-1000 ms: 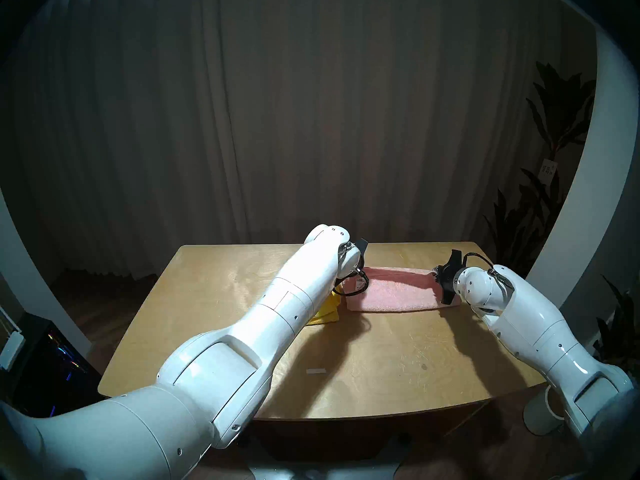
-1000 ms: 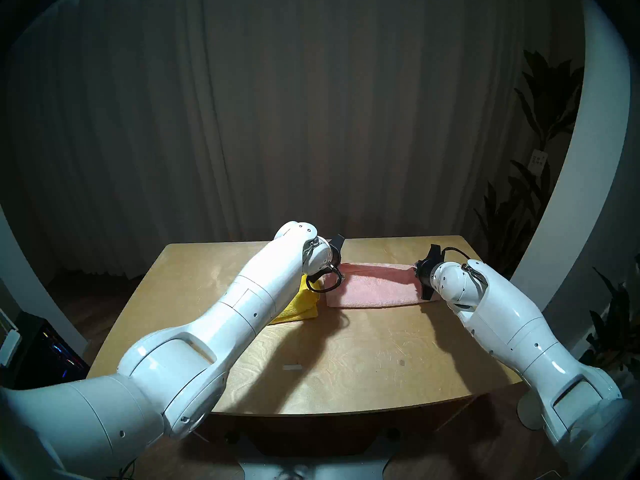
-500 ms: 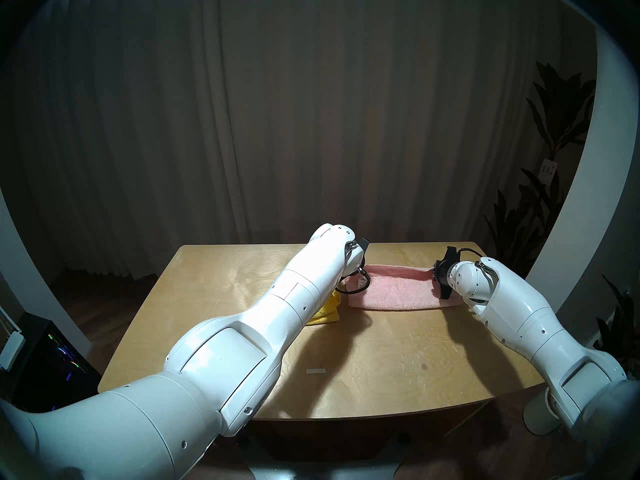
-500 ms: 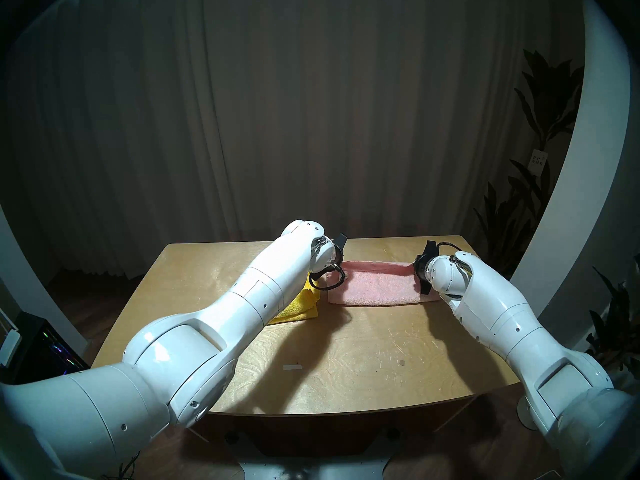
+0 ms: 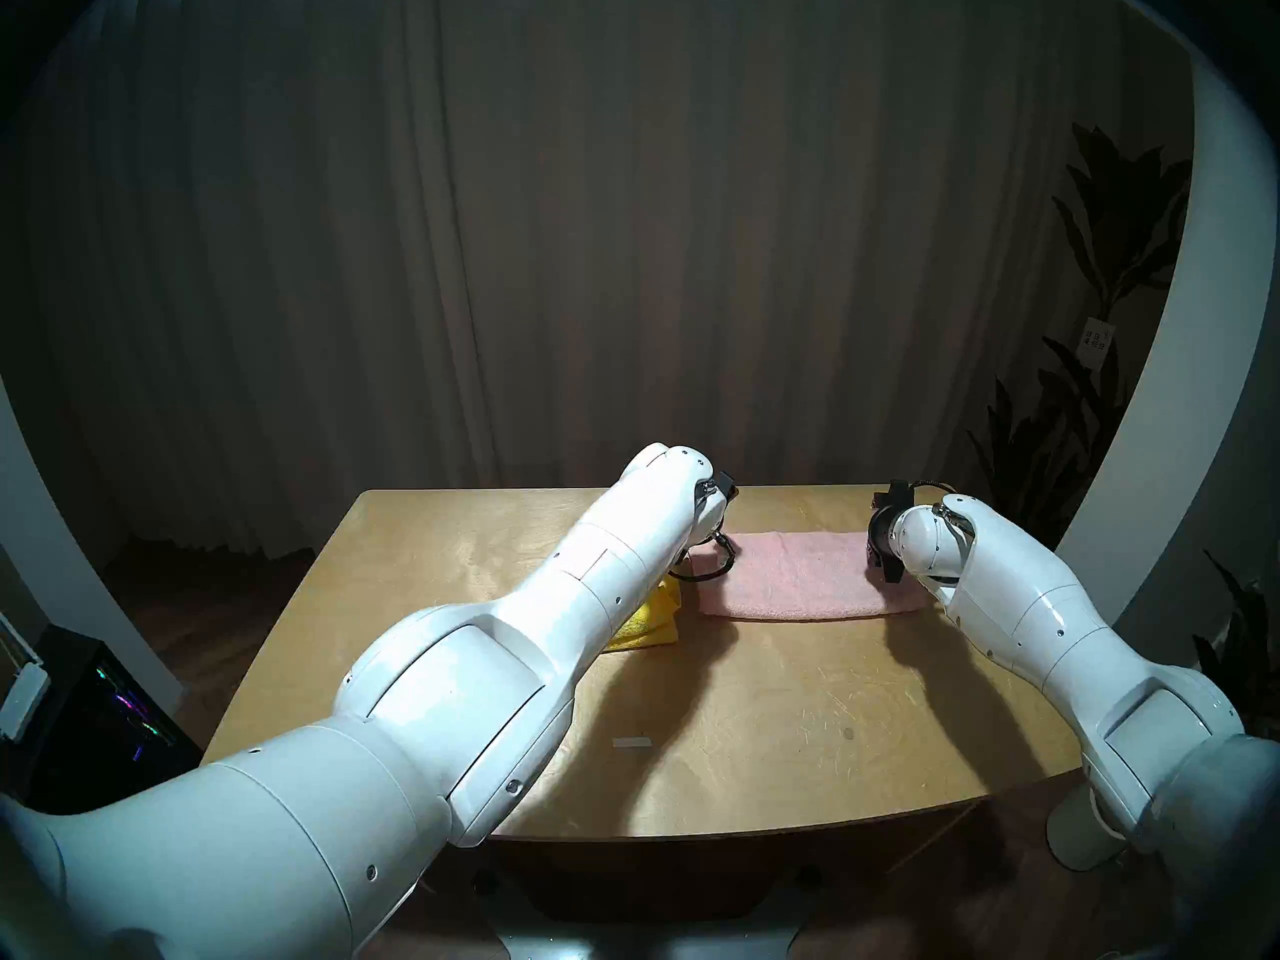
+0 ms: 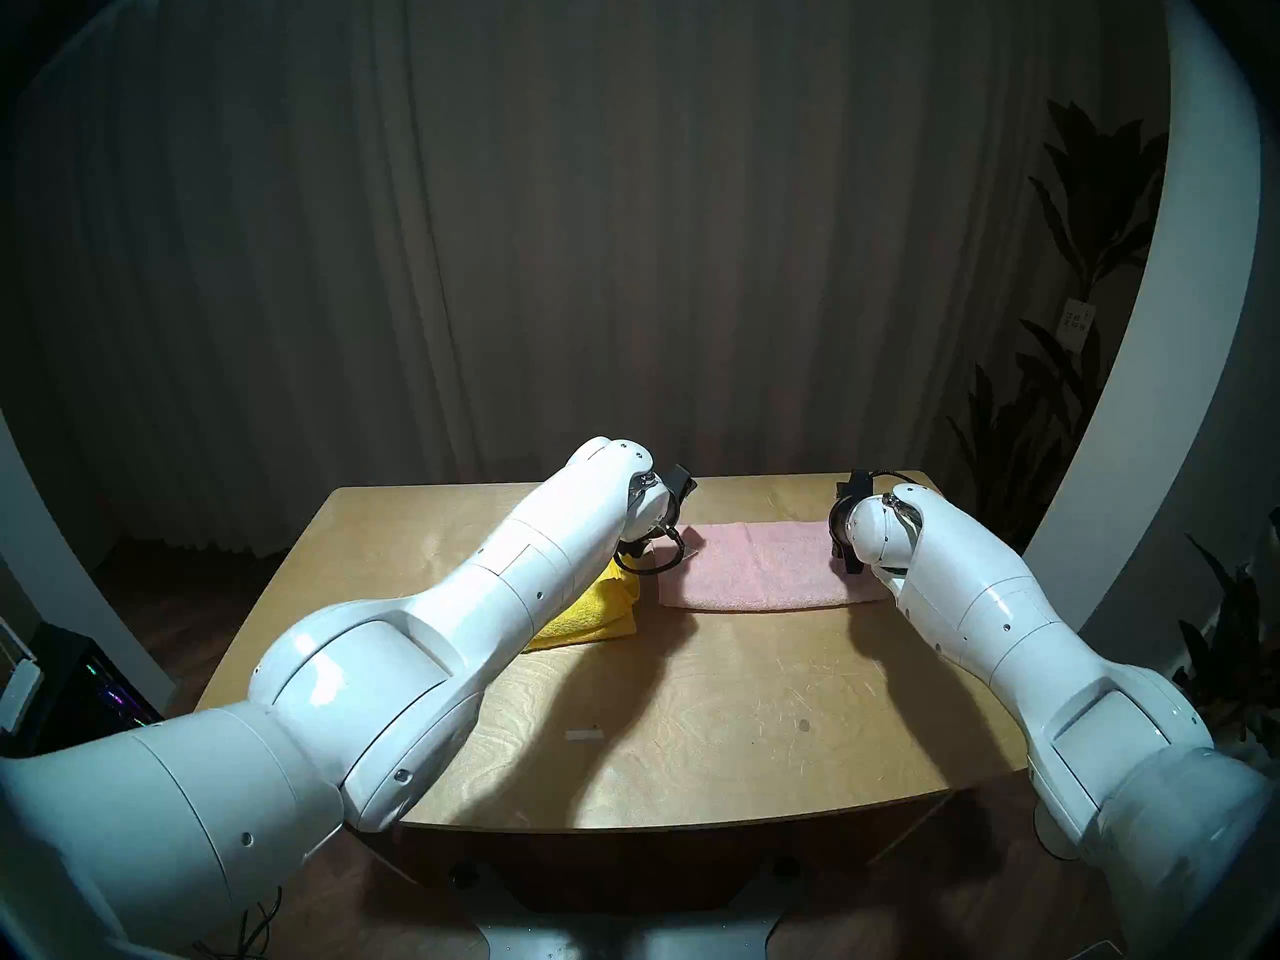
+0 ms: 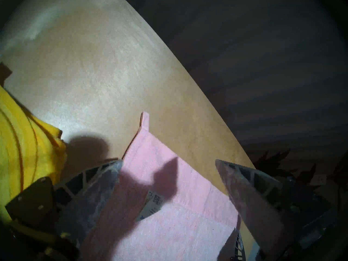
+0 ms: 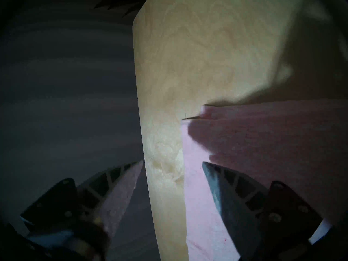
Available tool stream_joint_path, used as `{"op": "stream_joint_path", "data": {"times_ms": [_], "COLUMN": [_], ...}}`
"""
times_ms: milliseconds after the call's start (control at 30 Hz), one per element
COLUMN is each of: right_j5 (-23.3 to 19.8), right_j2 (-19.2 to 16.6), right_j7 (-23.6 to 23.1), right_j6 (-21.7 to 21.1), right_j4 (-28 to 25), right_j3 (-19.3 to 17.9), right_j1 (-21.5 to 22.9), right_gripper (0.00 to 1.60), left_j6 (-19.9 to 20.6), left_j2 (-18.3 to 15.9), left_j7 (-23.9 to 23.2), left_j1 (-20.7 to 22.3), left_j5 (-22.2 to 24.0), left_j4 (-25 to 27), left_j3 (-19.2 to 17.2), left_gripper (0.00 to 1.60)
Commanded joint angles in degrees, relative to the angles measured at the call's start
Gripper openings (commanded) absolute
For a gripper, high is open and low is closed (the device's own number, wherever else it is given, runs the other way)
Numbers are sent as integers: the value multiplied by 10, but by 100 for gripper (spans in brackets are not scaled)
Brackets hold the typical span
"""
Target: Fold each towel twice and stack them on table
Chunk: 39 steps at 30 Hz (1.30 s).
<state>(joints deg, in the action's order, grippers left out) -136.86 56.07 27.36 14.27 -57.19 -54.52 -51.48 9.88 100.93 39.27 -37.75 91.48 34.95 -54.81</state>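
The pale pink towel [image 5: 796,577] lies flat on the table [image 5: 762,730] as a long folded rectangle, far centre-right. Its loop [image 7: 145,119] points toward the far edge and a white label [image 7: 153,204] lies on its left end. My left gripper [image 7: 168,161] hangs open just above that left end, holding nothing. My right gripper [image 8: 172,161] is open over the towel's right end [image 8: 263,142], one finger past the table's edge. The yellow towel [image 5: 651,622] sits folded left of the pink one, partly hidden by my left arm.
A small white tape strip [image 5: 632,743] lies near the table's front. The table's far edge [image 7: 188,76] runs close behind the pink towel. A plant [image 5: 1080,383] stands at the back right, a dark cabinet [image 5: 104,716] on the floor at left.
Both grippers opened and let go of the pink towel. Its raised upper layer has dropped flat onto the lower one. Both wrists shifted slightly toward the far edge.
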Motion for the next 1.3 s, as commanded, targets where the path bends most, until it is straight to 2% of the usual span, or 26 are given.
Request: {"op": "stream_joint_path", "data": {"times_ms": [0, 33, 67, 100, 133, 233, 267, 367, 400, 433, 500, 533, 567, 900, 1267], "right_j5": [29, 34, 38, 40, 43, 36, 36, 32, 30, 28, 26, 25, 24, 6, -14], "right_j2": [15, 13, 13, 11, 7, -15, -22, -35, -40, -48, -55, -61, -65, -94, -130], "right_j7": [1, -3, 0, 1, 1, 3, 5, 5, 4, 4, 4, 4, 3, 6, 18], "right_j6": [-16, -23, -27, -38, -44, -60, -62, -67, -70, -72, -74, -77, -77, -90, -105], "right_j4": [30, 23, 34, 37, 32, 0, -12, -32, -39, -55, -67, -82, -93, -145, -181], "right_j3": [14, 8, 19, 24, 23, 23, 22, 18, 17, 13, 10, 8, 5, -6, -1], "right_j1": [69, 59, 72, 76, 73, 58, 52, 42, 38, 32, 29, 24, 21, -8, -64], "right_gripper": [119, 122, 125, 122, 115, 115, 77, 73, 76, 91, 110, 147, 160, 160, 160], "left_j6": [-3, -2, -1, 1, 3, 14, 16, 19, 19, 19, 18, 19, 17, 9, -14], "left_j2": [10, 10, 8, 6, 4, -3, 1, -1, -1, -4, -9, -13, -16, -58, -131], "left_j7": [-48, -59, -70, -87, -80, -112, -116, -115, -116, -118, -118, -118, -120, -128, -127], "left_j1": [45, 42, 39, 33, 27, 2, 4, -7, -10, -17, -22, -29, -30, -47, -76], "left_j5": [-10, -6, -7, -7, -4, 0, 1, 4, 3, 4, 1, 2, 0, -16, -34], "left_j4": [4, 7, 10, 19, 32, 70, 65, 86, 94, 109, 121, 135, 140, 182, 205], "left_j3": [2, -1, 0, 0, -1, 0, 1, -1, 0, 0, 3, 2, 2, 2, -25], "left_gripper": [160, 160, 160, 160, 160, 160, 160, 160, 160, 160, 160, 160, 160, 160, 160]}}
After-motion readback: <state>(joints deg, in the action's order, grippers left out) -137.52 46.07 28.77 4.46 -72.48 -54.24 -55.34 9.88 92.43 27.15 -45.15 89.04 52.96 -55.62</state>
